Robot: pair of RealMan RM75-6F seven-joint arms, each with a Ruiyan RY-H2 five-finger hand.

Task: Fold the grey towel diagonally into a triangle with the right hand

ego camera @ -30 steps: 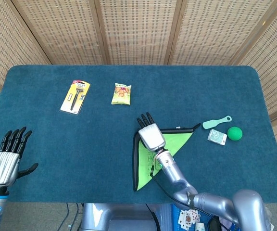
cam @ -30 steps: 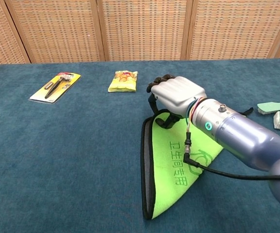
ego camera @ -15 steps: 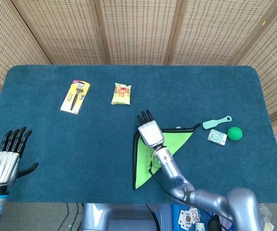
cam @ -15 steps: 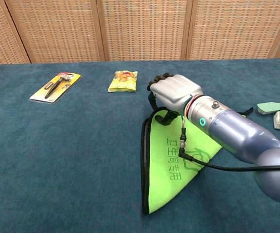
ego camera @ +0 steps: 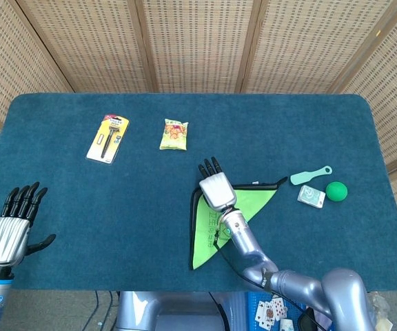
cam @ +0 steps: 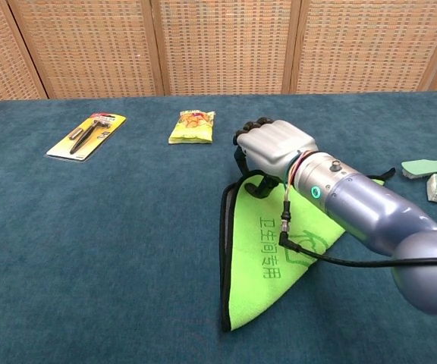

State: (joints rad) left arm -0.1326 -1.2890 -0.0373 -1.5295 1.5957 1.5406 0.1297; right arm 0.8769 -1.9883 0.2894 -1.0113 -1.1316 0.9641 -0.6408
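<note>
Where the right hand [ego camera: 216,189] rests, soft towel [ego camera: 212,231] forms a triangle.

My right hand [ego camera: 216,189] rests on the folded towel [ego camera: 243,205]'s left corner; left hand [ego camera: 9,231] hovers spread near table [ego camera: 60,193]'s front-left corner.

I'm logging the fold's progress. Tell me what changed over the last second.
The right hand shifted slightly toward the towel's top-left corner, its arm drawing in, and the towel's near tip pulled back a little. The towel stays folded in a triangle, green side up. Whether the hand grips the corner cannot be told. The left hand, snack and ball stayed put.
</note>
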